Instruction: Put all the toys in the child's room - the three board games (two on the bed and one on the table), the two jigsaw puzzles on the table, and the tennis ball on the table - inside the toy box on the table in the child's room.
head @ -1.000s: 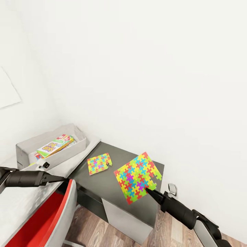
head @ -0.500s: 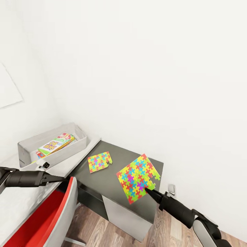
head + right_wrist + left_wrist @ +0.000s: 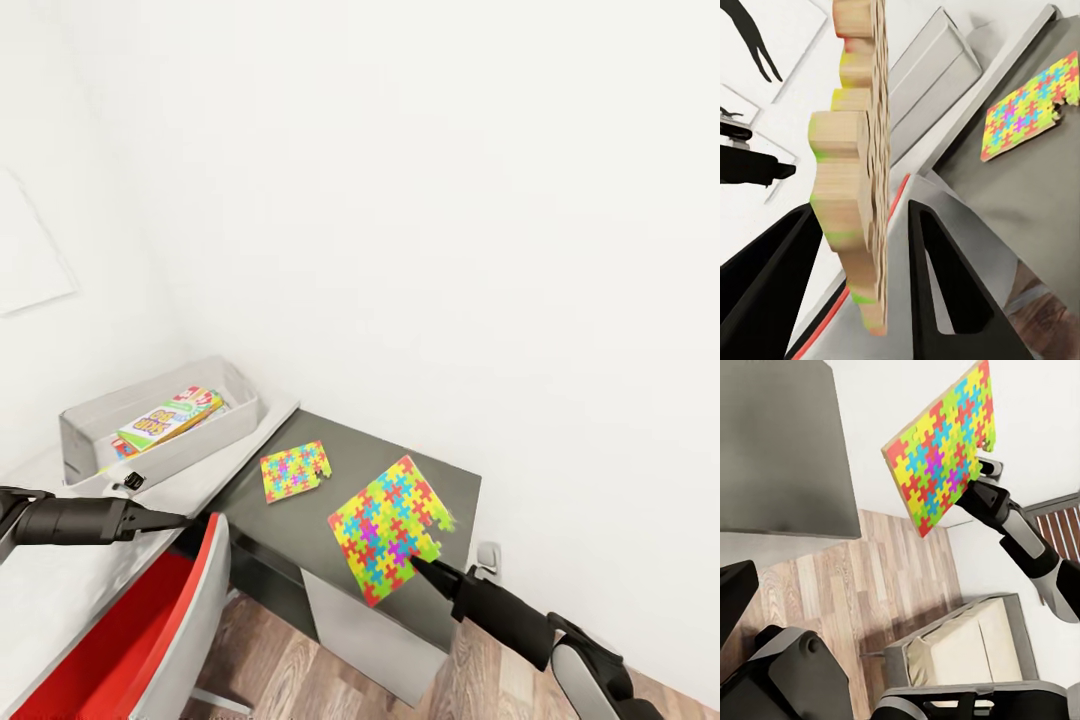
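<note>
A: Head view first. Where was the held puzzle [image 3: 386,527] relative to the toy box [image 3: 160,432]?

B: Well to the box's right, lifted and tilted over the dark end of the table [image 3: 395,462]. The right gripper [image 3: 417,566] pinched its near edge. The second puzzle [image 3: 294,470] lay flat on the dark top between the held one and the box. A board game [image 3: 168,418] already lay inside the box.

A: And the left gripper [image 3: 183,520]?

B: Just in front of the box, beside a red chair [image 3: 150,630], holding nothing. I could not tell from that view whether its jaws were spread or pressed together. It was the nearer arm to the box, but the right one had the load.

A: Left wrist view?

B: It looked past the table edge at the puzzle [image 3: 941,442] in the air, clamped partway along one edge by the right gripper [image 3: 982,472], with wood floor [image 3: 832,585] below.

A: Right wrist view?

B: The puzzle [image 3: 859,157] was seen edge-on between the two dark fingers [image 3: 945,277], which were closed on it. Beyond it lay the second puzzle [image 3: 1031,105] and the box [image 3: 930,67].

A: So the coming move?

B: In my judgement, a carry leftward across the second puzzle to the box. The box's long axis ran roughly along the wall, so the sheet would need flattening to drop in.
</note>
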Available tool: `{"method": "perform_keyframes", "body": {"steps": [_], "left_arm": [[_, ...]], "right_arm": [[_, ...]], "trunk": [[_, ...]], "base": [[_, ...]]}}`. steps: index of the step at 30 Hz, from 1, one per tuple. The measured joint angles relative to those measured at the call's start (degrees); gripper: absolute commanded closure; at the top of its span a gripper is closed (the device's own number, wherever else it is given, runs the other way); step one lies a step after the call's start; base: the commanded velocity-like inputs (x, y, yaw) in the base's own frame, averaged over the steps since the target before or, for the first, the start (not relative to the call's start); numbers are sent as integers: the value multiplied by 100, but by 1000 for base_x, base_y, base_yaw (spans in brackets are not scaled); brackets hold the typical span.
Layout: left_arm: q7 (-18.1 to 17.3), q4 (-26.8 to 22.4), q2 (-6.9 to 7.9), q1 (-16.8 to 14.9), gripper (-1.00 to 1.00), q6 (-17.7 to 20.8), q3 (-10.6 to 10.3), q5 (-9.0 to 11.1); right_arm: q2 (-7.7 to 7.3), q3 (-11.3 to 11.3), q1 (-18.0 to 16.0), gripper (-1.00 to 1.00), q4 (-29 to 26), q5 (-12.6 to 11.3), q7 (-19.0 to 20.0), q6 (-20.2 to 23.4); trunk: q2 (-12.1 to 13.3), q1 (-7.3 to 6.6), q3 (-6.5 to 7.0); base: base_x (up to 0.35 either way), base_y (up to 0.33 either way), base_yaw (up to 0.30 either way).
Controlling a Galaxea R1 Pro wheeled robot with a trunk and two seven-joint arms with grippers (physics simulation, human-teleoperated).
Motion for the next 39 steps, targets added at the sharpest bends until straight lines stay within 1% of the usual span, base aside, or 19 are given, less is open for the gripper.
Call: {"method": "perform_keyframes", "body": {"steps": [5, 24, 26, 29, 32, 36, 39], "left_arm": [[0, 0, 0, 1, -100, 0, 1, -1], [-1, -1, 0, 1, -100, -23, -5, 8], [-1, -2, 0, 1, -100, -29, -5, 8], [-1, -1, 0, 1, -100, -33, -7, 7], [-1, -1, 0, 1, -100, -35, -7, 7], [-1, -1, 0, 1, -100, -35, -7, 7], [-1, -1, 2, 1, -100, -35, -8, 7]], "right_arm": [[18, 7, -1, 100, -2, 2, -72, 0], [21, 17, -1, 100, -109, 3, -84, 0], [16, 22, -1, 100, -203, -2, -81, 4], [3, 55, -1, 100, -586, -14, -76, 46], [-3, 197, 0, 100, -1006, -8, -70, 244], [1, 294, 0, 100, -1158, -4, -64, 371], [-2, 303, 0, 100, -1179, -4, -63, 392]], "trunk": [[0, 0, 0], [0, 0, 0], [0, 0, 0], [0, 0, 0], [0, 0, 0], [0, 0, 0], [0, 0, 0]], "base": [[0, 0, 260], [0, 0, 280], [0, 0, 287], [0, 0, 289], [0, 0, 290], [0, 0, 291], [0, 0, 291]]}}
